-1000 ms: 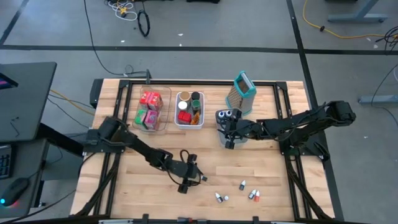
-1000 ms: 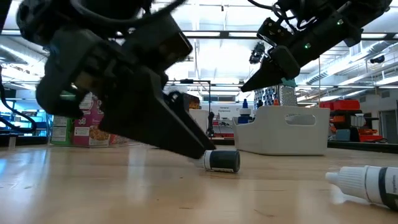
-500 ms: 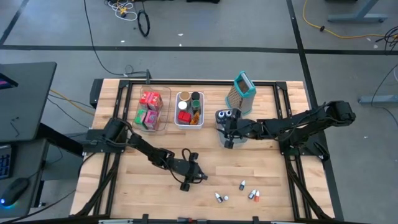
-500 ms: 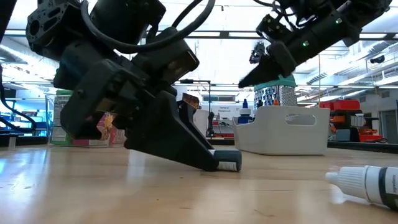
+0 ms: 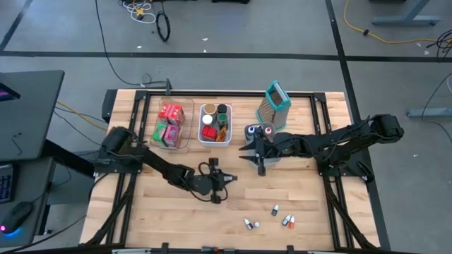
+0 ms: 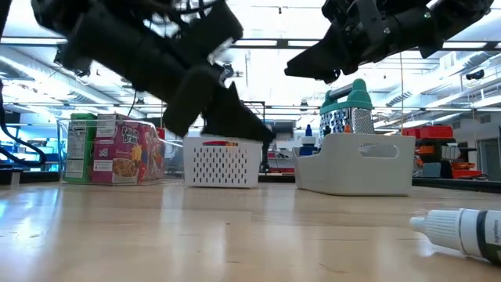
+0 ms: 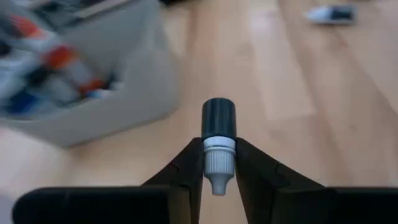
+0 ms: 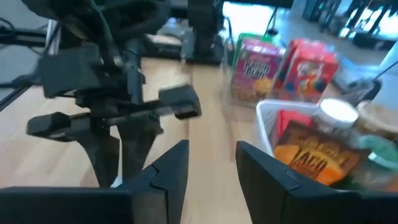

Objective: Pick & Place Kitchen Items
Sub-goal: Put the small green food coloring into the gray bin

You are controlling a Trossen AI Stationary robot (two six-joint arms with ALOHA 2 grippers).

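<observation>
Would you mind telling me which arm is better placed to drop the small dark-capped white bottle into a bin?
Left: its gripper already clamps the small dark-capped white bottle, lifted off the wooden table. The right gripper hangs open and empty by the grey bin.

Grey concrete floor around wooden table. Loose cables on floor at 12 o'clock, dark desk at 9 o'clock. Low view: bright ceiling strip lights, cluttered shelving behind.

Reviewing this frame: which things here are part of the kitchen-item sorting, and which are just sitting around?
Job:
small bottle, clamped in left gripper
loose bottles near the table's front edge
packets
jars

Bystanders:
grater
grey bin
right gripper, open, empty
</observation>
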